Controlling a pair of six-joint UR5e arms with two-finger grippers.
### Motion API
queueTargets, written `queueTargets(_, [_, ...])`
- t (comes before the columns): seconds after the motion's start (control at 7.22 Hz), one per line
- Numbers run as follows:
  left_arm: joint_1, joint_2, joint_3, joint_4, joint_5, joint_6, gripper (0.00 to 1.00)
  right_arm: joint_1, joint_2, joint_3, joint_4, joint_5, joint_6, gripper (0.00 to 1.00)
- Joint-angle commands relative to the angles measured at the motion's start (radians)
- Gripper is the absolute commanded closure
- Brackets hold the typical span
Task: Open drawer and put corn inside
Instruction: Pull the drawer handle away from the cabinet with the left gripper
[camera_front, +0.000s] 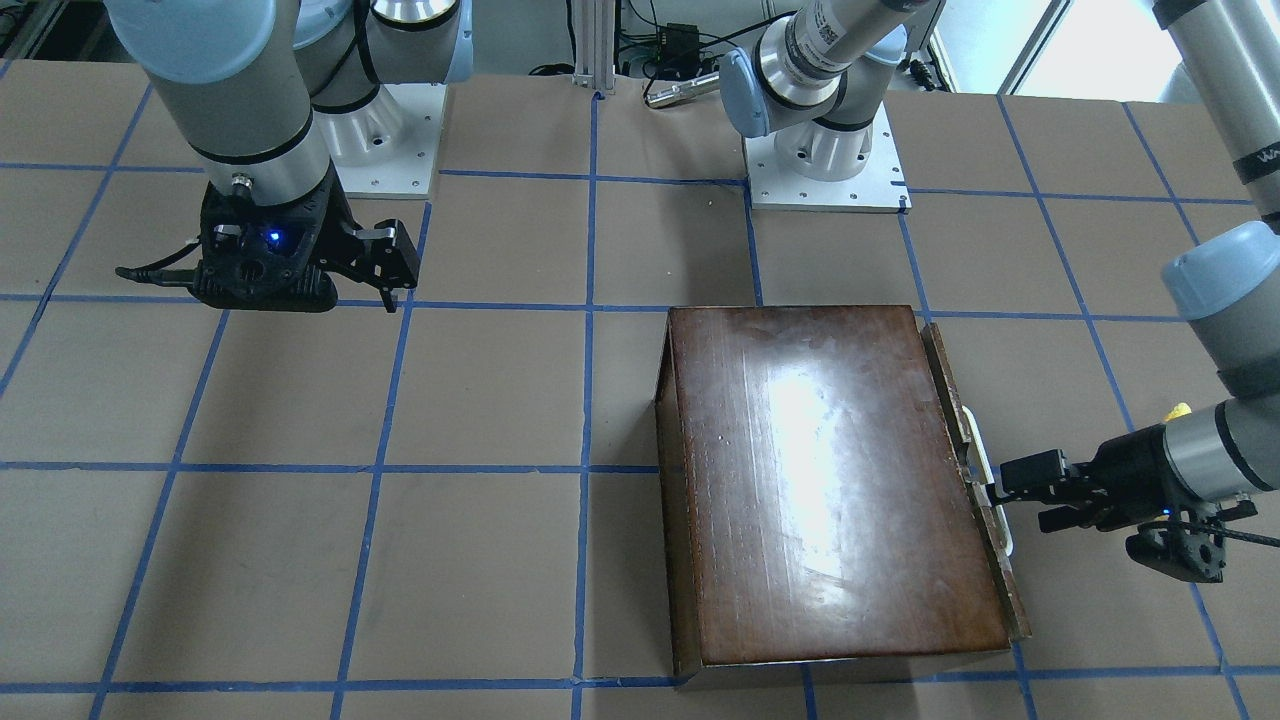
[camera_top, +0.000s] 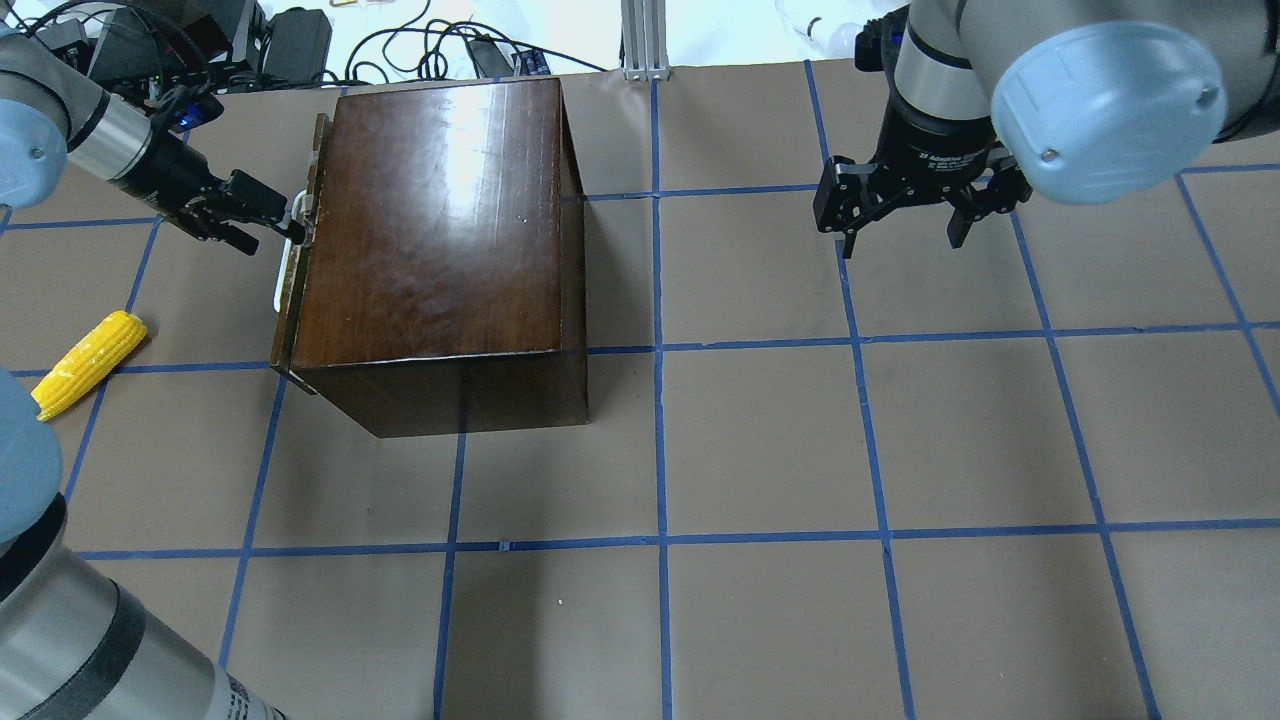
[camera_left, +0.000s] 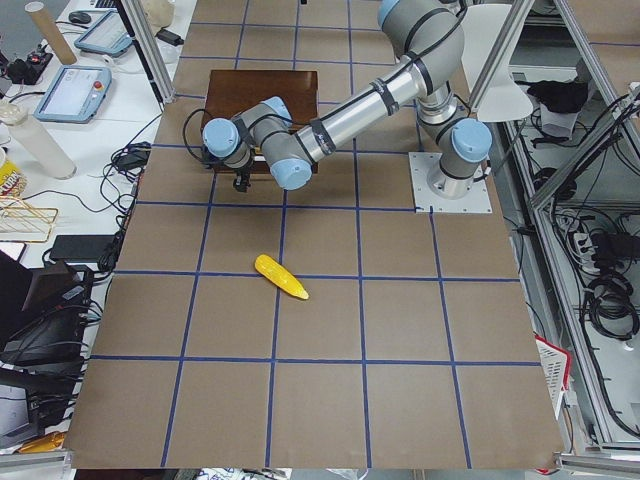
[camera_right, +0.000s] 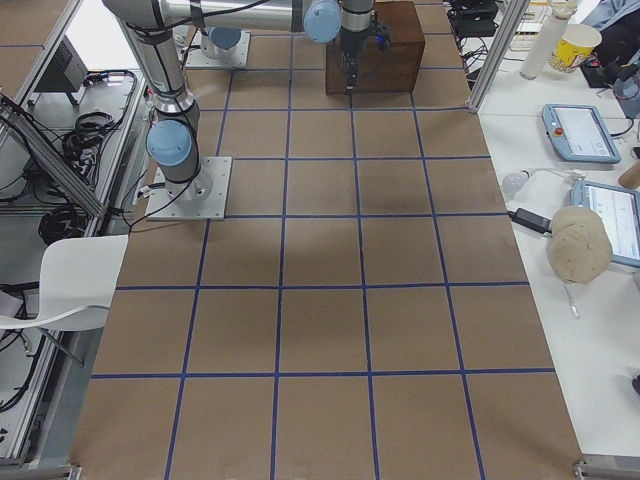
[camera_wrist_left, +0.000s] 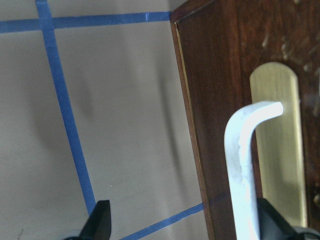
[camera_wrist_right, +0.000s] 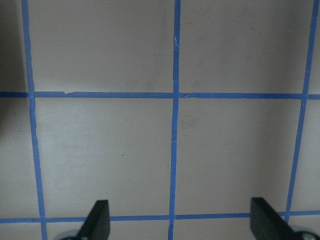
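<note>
The glossy dark-brown box (camera_top: 440, 230) stands on the table. The drawer's worn front panel (camera_top: 298, 270) sits close against the box's side, with a white handle (camera_top: 283, 262) on it. My left gripper (camera_top: 268, 222) is open at that handle. In the left wrist view the handle (camera_wrist_left: 242, 165) lies between the spread fingers (camera_wrist_left: 100, 222), close to the right one. The yellow corn (camera_top: 90, 362) lies on the table beside the drawer front, behind the left gripper; it also shows in the exterior left view (camera_left: 281, 277). My right gripper (camera_top: 905, 215) is open and empty above the table.
The table (camera_top: 760, 440) is brown with a blue tape grid. The arm bases (camera_front: 825, 160) stand at the robot's side. Cables and boxes (camera_top: 300, 40) lie beyond the far edge behind the wooden box.
</note>
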Motion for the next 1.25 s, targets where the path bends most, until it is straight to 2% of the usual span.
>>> queueTargets(0.0, [0.001,0.0,0.002,0.004,0.032,0.01,0.0,0.0,0.0,0.0,-0.001,0.0,0.0,0.0])
queueTargets(0.42, [0.001,0.0,0.009,0.005,0.035,0.048,0.0,0.0,0.0,0.0,-0.001,0.0,0.0,0.0])
queueTargets(0.69, [0.002,-0.011,0.034,-0.001,0.074,0.091,0.0,0.0,0.0,0.0,-0.001,0.0,0.0,0.0])
queueTargets(1.11, [0.062,-0.028,0.044,-0.003,0.094,0.119,0.0,0.0,0.002,0.0,0.001,0.0,0.0,0.0])
